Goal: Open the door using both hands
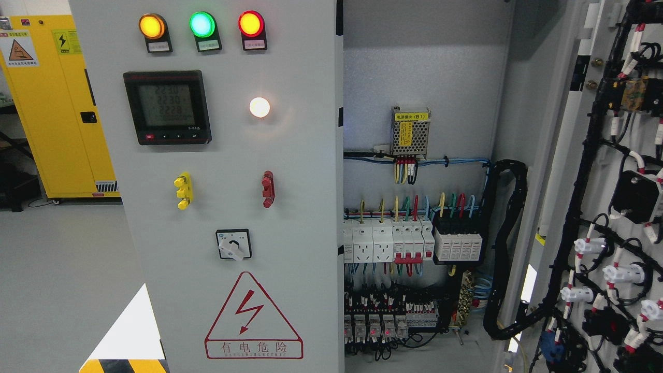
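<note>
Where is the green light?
In the head view, the green light sits near the top of the closed left door, in the middle of a row between the yellow light and the red light, above the meter screen.

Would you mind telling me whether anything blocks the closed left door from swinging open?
Nothing visible does: the floor beside the left door shows bare, and the right door already stands open. Neither hand is in view.

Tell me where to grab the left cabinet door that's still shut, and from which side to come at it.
Grip the left door along its free vertical edge, beside the open compartment. Come from the right, hooking fingers behind that edge and pulling outward. The panel face shows only lamps, a meter and switches, no handle, so the exposed edge looks like the likeliest purchase.
</note>
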Controlling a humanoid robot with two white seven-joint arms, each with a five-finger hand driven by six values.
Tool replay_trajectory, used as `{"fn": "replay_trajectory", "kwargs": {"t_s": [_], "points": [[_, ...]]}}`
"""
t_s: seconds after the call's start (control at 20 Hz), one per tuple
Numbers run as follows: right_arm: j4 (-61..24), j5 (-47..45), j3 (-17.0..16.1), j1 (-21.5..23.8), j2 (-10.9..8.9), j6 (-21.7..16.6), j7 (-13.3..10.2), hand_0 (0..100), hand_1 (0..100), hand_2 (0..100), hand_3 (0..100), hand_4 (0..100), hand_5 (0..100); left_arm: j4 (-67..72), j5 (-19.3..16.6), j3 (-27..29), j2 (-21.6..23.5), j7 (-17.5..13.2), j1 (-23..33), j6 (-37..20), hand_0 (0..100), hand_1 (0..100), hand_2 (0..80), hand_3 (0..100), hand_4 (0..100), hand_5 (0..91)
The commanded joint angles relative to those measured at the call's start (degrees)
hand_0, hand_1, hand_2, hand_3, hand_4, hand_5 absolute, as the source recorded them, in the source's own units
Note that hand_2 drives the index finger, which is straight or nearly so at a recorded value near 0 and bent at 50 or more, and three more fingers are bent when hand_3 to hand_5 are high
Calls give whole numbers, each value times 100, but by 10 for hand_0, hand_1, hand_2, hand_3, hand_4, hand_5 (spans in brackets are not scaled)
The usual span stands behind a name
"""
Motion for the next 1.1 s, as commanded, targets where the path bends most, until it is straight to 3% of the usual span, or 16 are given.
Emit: {"fn": "replay_trajectory", "kwargs": {"t_s": [0.0, 0.15, 0.4, 0.55, 0.8, 1.05], "points": [[-234, -15, -27, -7, -167, -4, -11, 202, 122, 0, 0, 0, 0, 436, -72, 48, -51, -26, 174, -23, 0, 0, 0, 0, 0, 0], [-1819, -24, -18, 509, -228, -4, -11, 201, 121, 0, 0, 0, 0, 444, -55, 65, -51, -17, 174, -49, 0, 0, 0, 0, 0, 0], [-6363, -33, -10, 2082, -720, -4, -11, 201, 121, 0, 0, 0, 0, 435, -55, 74, -51, -26, 183, -225, 0, 0, 0, 0, 0, 0], [-8367, -42, 52, 2742, -782, -4, -11, 201, 121, 0, 0, 0, 0, 435, -55, 74, -51, -26, 183, -225, 0, 0, 0, 0, 0, 0], [-10006, -42, 359, 3052, -843, -39, -2, 201, 121, 0, 0, 0, 0, 427, -63, 57, -34, -26, 183, -225, 0, 0, 0, 0, 0, 0], [-11115, -42, 526, 2991, -984, -662, -11, 201, 121, 0, 0, 0, 0, 427, -72, 48, -25, -26, 183, -225, 0, 0, 0, 0, 0, 0]]}}
